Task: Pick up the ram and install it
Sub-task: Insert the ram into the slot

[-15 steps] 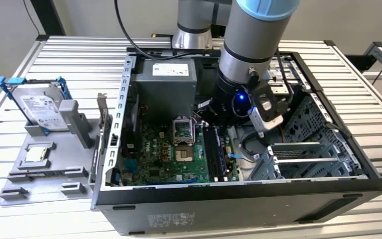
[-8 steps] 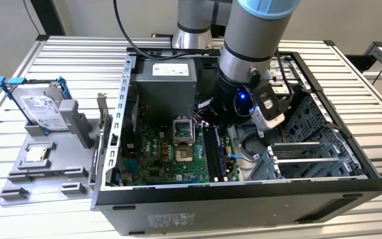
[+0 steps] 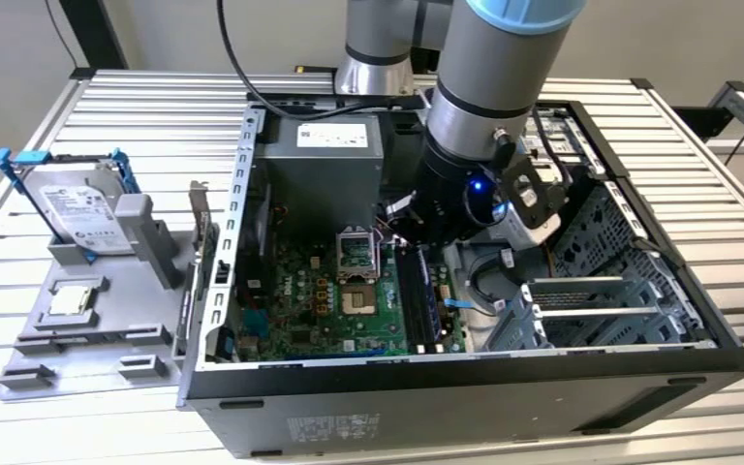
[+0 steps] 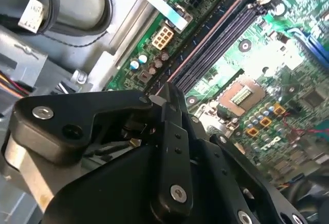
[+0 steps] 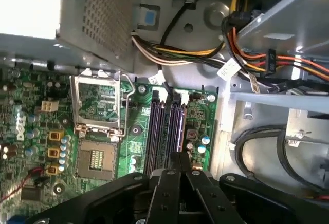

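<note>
Four dark memory slots (image 5: 167, 126) on green motherboard (image 5: 134, 147), just beyond gripper (image 5: 180, 156), fingertips pressed together. Cannot tell where the ram is, or whether clamped between them. Pale labels on hard drive (image 3: 81, 208) and power supply (image 3: 326, 165), unreadable.

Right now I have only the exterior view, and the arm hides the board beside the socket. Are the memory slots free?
Observer: In the first wrist view the slots look empty along the stretch that shows. The gripper covers their near end.
Operator: Is the gripper lined up with them?
Observer: In the second wrist view its tip sits right over one end of the slots, in line with their length.
Operator: Any cables across the slots?
Observer: No. The cable bundle lies beyond their far end, off the board.
</note>
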Controlling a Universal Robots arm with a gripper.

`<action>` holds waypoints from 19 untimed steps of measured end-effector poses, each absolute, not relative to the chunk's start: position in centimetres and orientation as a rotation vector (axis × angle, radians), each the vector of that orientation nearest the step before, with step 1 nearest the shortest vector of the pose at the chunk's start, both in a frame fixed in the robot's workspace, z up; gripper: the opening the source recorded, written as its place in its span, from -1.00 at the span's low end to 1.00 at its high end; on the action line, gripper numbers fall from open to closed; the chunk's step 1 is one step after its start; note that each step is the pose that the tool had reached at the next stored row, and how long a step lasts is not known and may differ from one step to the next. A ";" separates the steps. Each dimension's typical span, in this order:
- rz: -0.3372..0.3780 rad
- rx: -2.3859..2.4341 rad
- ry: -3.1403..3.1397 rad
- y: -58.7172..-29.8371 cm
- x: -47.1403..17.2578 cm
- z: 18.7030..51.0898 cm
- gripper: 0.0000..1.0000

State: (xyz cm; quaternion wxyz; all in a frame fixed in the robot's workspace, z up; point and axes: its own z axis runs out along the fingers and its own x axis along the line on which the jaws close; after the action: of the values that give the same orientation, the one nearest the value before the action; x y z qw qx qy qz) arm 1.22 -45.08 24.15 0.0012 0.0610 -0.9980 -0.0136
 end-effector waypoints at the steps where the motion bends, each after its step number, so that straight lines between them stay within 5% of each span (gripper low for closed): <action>1: -0.043 0.222 -3.131 -45.1 1.2 24.1 -1.00; 19: -0.041 0.728 -3.051 -45.1 1.2 24.1 -1.00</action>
State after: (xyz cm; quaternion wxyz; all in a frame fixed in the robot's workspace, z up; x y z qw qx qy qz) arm 1.23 -45.08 24.14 0.0022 0.2320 -0.9726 -0.0130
